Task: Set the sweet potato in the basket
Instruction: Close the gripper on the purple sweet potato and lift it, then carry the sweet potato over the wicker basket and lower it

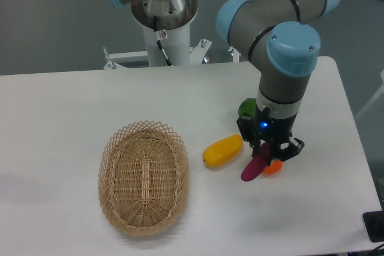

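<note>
The gripper [262, 155] is pointing straight down over the right part of the white table [60, 106], and its two fingers are closing narrowly on the upper end of the sweet potato [254, 167]. The magenta tuber is hanging tilted from between the fingers, its upper end hidden in the jaws and its free lower tip pointing down and to the left, toward the near edge. Whether that tip is touching the tabletop cannot be told from this view.

Just behind and to the right of the sweet potato an orange fruit [273, 169] is sitting on the table, partly hidden by the gripper. A green object [245, 108] is peeking out on the far side of the wrist, mostly covered by the arm. A yellow vegetable [222, 151] is lying just to the left of the gripper, close to the tuber but apart from it.

The basket [143, 176] is sitting well to the left, beyond the yellow vegetable, with nothing visible inside it.
</note>
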